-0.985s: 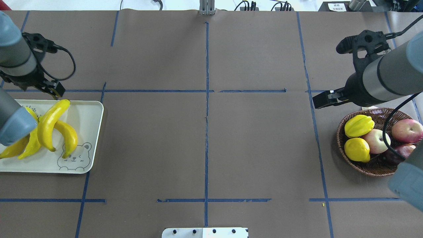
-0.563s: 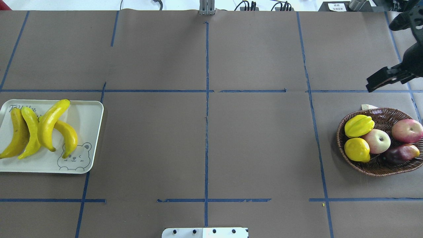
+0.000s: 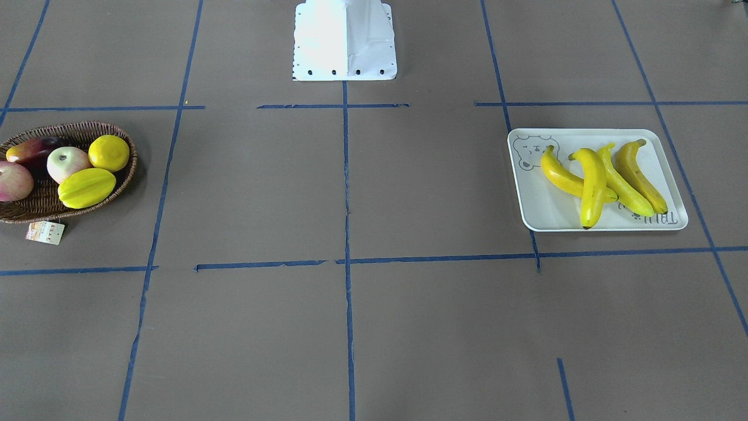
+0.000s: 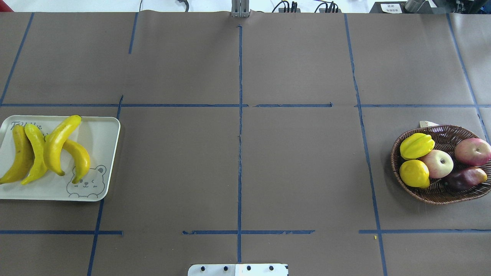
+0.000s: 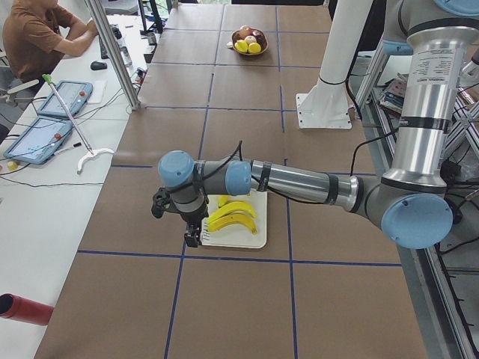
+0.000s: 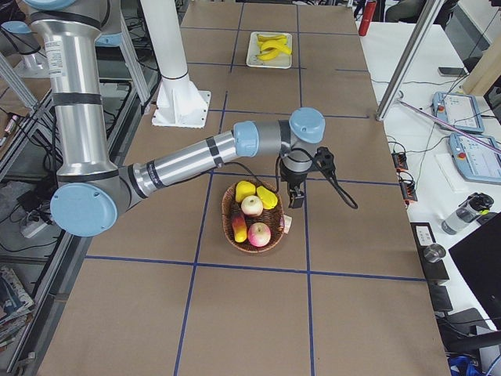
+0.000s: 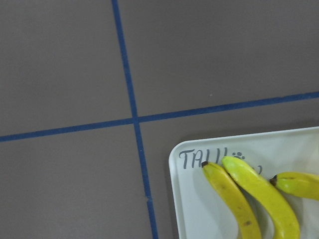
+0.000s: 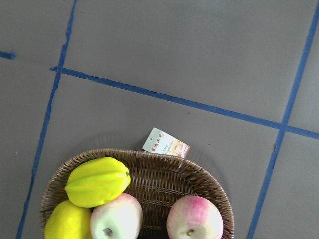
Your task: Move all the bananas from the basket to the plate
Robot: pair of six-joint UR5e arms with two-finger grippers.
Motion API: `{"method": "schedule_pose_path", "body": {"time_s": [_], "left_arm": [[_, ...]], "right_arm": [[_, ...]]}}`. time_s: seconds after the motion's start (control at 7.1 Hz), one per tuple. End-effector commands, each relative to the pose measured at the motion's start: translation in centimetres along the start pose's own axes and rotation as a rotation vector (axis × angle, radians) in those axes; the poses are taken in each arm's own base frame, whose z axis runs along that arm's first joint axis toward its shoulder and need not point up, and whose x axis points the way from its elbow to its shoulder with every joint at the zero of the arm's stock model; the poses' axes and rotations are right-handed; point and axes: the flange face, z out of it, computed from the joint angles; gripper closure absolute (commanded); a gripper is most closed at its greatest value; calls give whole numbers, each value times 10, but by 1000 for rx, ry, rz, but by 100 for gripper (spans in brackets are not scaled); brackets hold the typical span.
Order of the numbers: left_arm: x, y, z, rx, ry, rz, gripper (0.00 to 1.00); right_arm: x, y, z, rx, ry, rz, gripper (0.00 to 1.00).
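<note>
**All four bananas lie on the plate**

In the front-facing view you see the four bananas [image 3: 593, 181] on the plate [image 3: 540, 213], on the robot's left side of the table [image 3: 409, 321]. Three lie roughly side by side and one rests crosswise over its neighbour. The basket [image 3: 35, 204] sits well apart on the robot's right. It holds a starfruit [image 3: 86, 187], a round yellow fruit [image 3: 108, 152], two apples [image 3: 67, 164] and a dark purple fruit [image 3: 32, 149]. Its paper tag [image 3: 45, 232] lies on the table just beside the rim.

The overhead view gives you the same layout: the plate is at the view's left edge with its bear print nearest the table's centre, and the basket is at the right edge.

In the exterior left view, the near arm reaches high over the table. The left gripper [image 5: 193, 238] hangs well above the plate's level, holding nothing you can see. You cannot tell from here whether its fingers are parted or together.

In the exterior right view, the right gripper [image 6: 296, 200] hangs well above the basket's level. You cannot tell its finger state either.

The left wrist camera shows you the plate's lettered corner, the dark tips of three bananas and crossing blue tape lines [image 7: 132, 119].

The right wrist camera shows you the basket's rim, the tag, the starfruit, the yellow fruit and both apples.
</note>
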Motion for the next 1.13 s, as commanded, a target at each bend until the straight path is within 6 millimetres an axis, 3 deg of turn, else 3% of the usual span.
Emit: {"method": "schedule_pose_path", "body": {"time_s": [0.0, 0.14, 0.28, 0.42, 0.84, 0.99], "left_arm": [[-21, 25, 16, 5, 36, -16, 1], [-25, 26, 19, 0, 37, -23, 1], [-25, 26, 20, -1, 37, -25, 1], [-25, 26, 20, -2, 37, -26, 1], [-28, 28, 19, 0, 36, -35, 1], [-39, 36, 14, 12, 36, -78, 1]], "right_arm": [[46, 11, 20, -37, -21, 67, 0], [87, 18, 46, -54, -21, 105, 0], [122, 53, 66, -7, -13, 98, 0], [129, 66, 66, 26, -8, 101, 0], [138, 68, 46, 75, -5, 145, 0], [139, 67, 41, 84, -2, 148, 0]]}}
